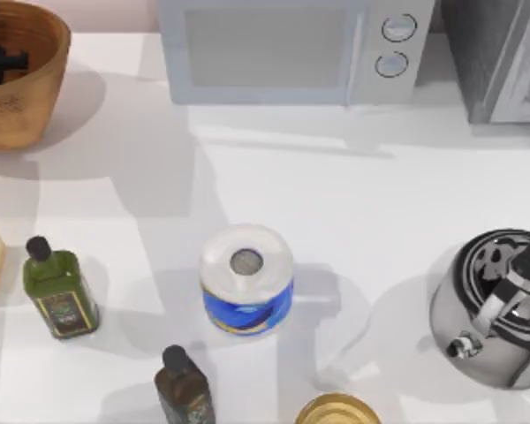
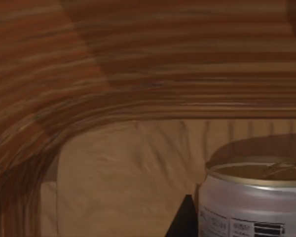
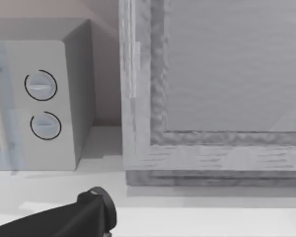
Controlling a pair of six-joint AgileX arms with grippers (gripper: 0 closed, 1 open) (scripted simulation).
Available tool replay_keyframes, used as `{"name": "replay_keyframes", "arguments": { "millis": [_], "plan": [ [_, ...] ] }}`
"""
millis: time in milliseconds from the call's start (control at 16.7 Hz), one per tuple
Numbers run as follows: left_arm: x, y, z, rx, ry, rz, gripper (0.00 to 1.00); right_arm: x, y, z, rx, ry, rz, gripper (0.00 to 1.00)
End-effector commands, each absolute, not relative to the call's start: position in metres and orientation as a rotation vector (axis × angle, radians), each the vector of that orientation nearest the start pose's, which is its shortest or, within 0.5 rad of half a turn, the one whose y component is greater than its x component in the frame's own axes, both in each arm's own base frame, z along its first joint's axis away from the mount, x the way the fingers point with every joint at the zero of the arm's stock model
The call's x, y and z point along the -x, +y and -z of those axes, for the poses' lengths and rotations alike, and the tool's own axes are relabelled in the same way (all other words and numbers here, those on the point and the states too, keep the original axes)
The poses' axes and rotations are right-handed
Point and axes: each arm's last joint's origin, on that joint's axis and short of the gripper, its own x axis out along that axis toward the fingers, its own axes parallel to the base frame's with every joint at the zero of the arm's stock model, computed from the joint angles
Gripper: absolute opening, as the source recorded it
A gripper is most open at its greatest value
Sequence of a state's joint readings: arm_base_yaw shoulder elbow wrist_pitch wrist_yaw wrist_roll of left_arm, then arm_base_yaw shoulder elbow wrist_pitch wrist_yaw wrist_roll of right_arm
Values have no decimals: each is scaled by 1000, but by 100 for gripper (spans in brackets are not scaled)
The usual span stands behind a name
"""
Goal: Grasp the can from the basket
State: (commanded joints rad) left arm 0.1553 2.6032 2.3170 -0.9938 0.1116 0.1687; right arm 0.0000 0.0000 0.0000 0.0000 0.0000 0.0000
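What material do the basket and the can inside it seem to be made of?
The basket looks woven, perhaps wicker or wood: orange-brown ribbed rings inside, matte. The can looks like thin metal: silvery, slightly shiny wall, dull gold top with a pull tab, printed label.

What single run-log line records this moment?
left gripper: inside basket, beside can | grasp: unconfirmed | right arm: parked by kettle
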Motion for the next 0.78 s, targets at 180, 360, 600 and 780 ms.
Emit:
{"name": "replay_keyframes", "arguments": {
  "millis": [180,360,600,780],
  "plan": [
    [-526,88,-147,19,1228,41,0,-106,-1,-160,0,0,0,100],
    [-523,89,-154,20,1212,27,0,-106,-1,-160,0,0,0,100],
    [-502,84,-197,16,1114,-27,0,-106,-1,-160,0,0,0,100],
    [-463,71,-247,6,987,-63,0,-106,-1,-160,0,0,0,100]
  ]
}}
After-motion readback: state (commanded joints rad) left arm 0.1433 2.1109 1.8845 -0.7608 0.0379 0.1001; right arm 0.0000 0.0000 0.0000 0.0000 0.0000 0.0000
